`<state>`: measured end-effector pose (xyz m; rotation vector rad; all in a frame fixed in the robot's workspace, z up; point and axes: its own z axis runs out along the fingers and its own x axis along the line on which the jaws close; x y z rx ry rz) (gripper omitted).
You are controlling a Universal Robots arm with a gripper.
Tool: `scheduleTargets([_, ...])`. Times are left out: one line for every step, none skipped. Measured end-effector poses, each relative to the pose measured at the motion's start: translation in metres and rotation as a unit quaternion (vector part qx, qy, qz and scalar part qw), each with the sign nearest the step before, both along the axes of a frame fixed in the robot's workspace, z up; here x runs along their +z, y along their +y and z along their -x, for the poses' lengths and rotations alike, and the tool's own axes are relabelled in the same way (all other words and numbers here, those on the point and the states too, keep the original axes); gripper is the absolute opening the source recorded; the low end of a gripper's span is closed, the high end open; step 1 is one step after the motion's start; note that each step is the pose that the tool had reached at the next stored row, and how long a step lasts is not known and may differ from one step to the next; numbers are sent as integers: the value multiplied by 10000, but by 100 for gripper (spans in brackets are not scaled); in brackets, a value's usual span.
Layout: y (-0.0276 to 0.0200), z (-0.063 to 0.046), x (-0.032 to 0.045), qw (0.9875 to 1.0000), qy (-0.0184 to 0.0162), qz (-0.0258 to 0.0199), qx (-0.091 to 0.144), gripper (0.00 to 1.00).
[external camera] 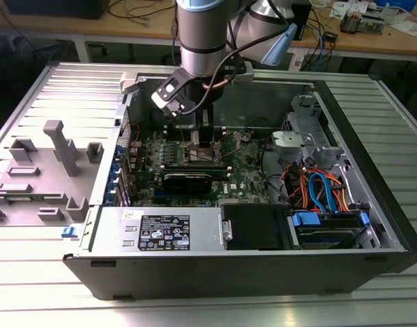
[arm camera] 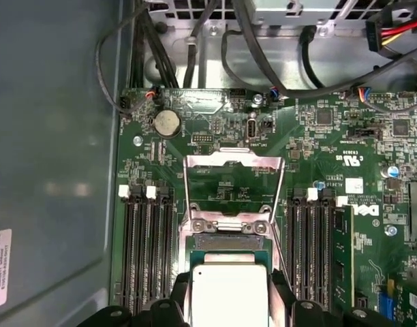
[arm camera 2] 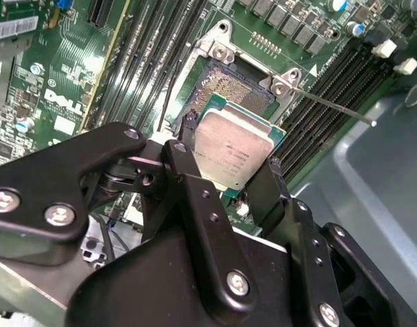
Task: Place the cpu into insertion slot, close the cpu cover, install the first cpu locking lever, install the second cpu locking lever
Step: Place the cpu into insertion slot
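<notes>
Gripping the square, dull-metal cpu (arm camera: 229, 294), the black claw (arm camera 2: 230, 144) hangs with the silver-rimmed insertion slot (arm camera 2: 225, 88) beneath, cpu cover (arm camera: 234, 162) flipped open.

The arm (external camera: 202, 34) is grey metal with a pale blue cap (external camera: 280, 44) and black cable (external camera: 225, 68); the claw (arm camera 2: 230, 146) is matte black with silver screws (arm camera 2: 237, 283).

The insertion slot (arm camera 2: 225, 85) lies open, cpu cover (arm camera: 234, 161) tipped back clear, memory slots (arm camera: 146, 252) flanking both sides.

Gripper (arm camera: 229, 281) clamps cpu (arm camera: 229, 303); cpu cover (arm camera: 234, 162) open.
</notes>
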<state>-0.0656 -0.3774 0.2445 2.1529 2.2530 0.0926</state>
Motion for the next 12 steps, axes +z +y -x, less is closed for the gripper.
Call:
scheduleTargets([-1, 0, -8, 10000, 0, 0, 24, 54])
scheduleTargets([-4, 0, -15, 10000, 1, 0, 29, 54])
scheduleTargets([-8, 0, -22, 10000, 1, 0, 29, 54])
scheduleTargets([-12, -1, -29, 10000, 2, 1, 30, 54])
scheduleTargets([-18, -1, -39, 10000, 2, 0, 30, 54])
scheduleTargets([-20, 0, -67, 10000, 2, -1, 29, 54])
scheduleTargets([-20, 0, -83, 10000, 2, -1, 29, 54])
scheduleTargets([-21, 0, -98, 10000, 3, 0, 29, 54])
scheduleTargets([-20, -1, -120, 10000, 3, 0, 29, 54])
scheduleTargets([-20, -1, -137, 10000, 3, -1, 29, 54])
scheduleTargets([-21, -1, -152, 10000, 3, 0, 29, 54])
scheduleTargets([-21, -1, -160, 10000, 3, -1, 29, 54])
